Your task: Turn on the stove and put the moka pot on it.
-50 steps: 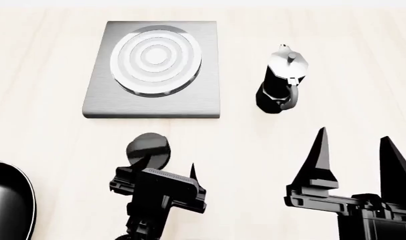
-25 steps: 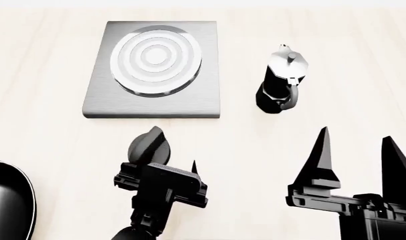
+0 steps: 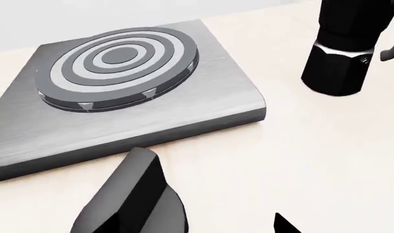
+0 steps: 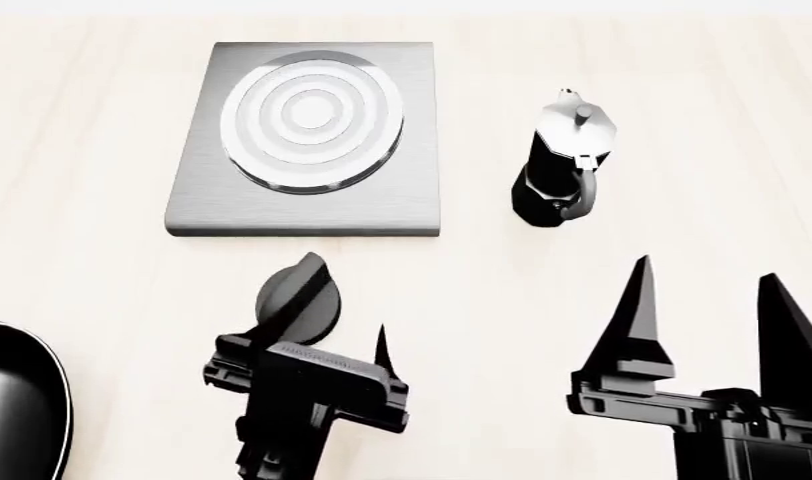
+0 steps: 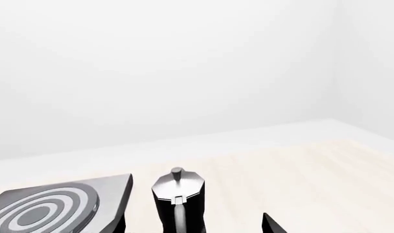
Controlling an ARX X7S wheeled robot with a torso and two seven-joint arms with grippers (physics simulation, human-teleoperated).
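Note:
The stove (image 4: 193, 205) is a grey square plate whose ringed burner (image 4: 313, 118) sits at its middle; it also shows in the left wrist view (image 3: 204, 104) and the right wrist view (image 5: 48, 208). Its separate black knob (image 4: 299, 292) stands on the table in front of the plate, ridge up. My left gripper (image 4: 322, 338) is open just in front of the knob, one fingertip (image 3: 284, 225) well clear to the side. The moka pot (image 4: 562, 165) stands upright to the right of the stove, handle toward me. My right gripper (image 4: 713, 310) hangs open nearer me than the pot, holding nothing.
A black frying pan (image 4: 19, 400) lies at the near left edge of the head view. Everything rests on a pale wooden tabletop (image 4: 99, 270). A white wall rises behind the table in the right wrist view.
The knob, which showed a round face a second ago, now shows its ridge turned. My left gripper has drawn back slightly toward me. The right arm and the moka pot have not moved.

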